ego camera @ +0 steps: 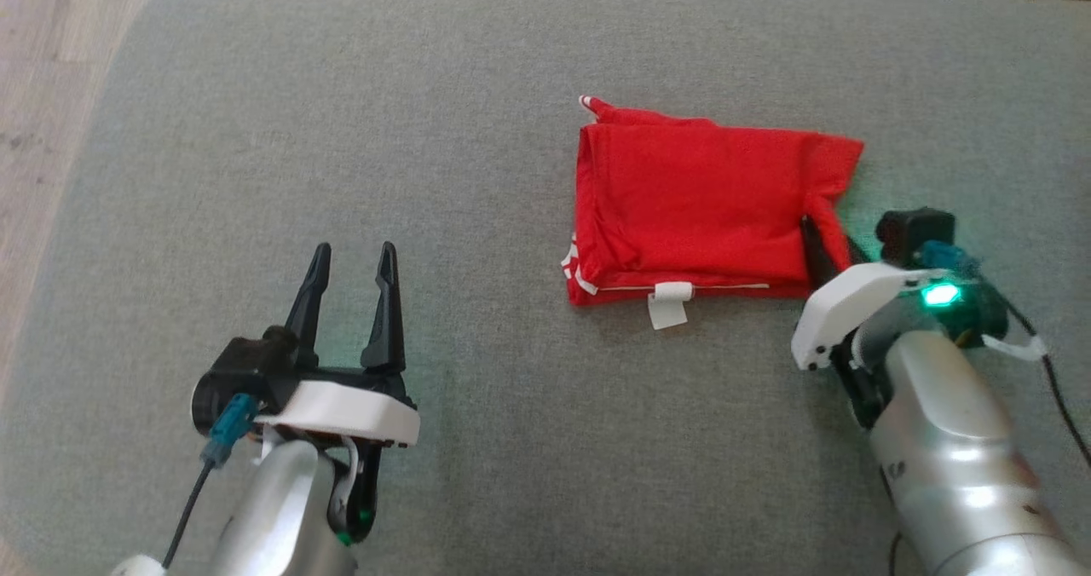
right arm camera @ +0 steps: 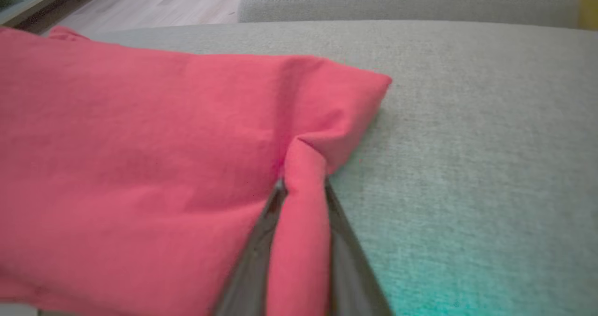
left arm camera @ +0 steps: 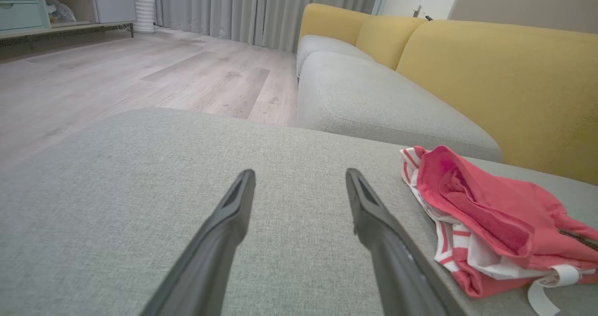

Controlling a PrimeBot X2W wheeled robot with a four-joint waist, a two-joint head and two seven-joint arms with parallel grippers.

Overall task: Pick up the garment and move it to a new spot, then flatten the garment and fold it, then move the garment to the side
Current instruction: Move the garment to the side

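**Right jaws pinch the garment's corner**

Head view: the left gripper (ego camera: 355, 249) hovers over the grey cushion (ego camera: 511, 440) with its jaws fully open and empty, well apart from the folded red garment (ego camera: 699, 210). The right gripper (ego camera: 820, 239) grips the garment's near right corner.

Left wrist view: striped layers show at the garment's edge, and the wooden floor (left arm camera: 140, 73) lies beyond the cushion's rim.

Right wrist view: a cloth fold is pinched between nearly closed jaws, with free cushion to the right.
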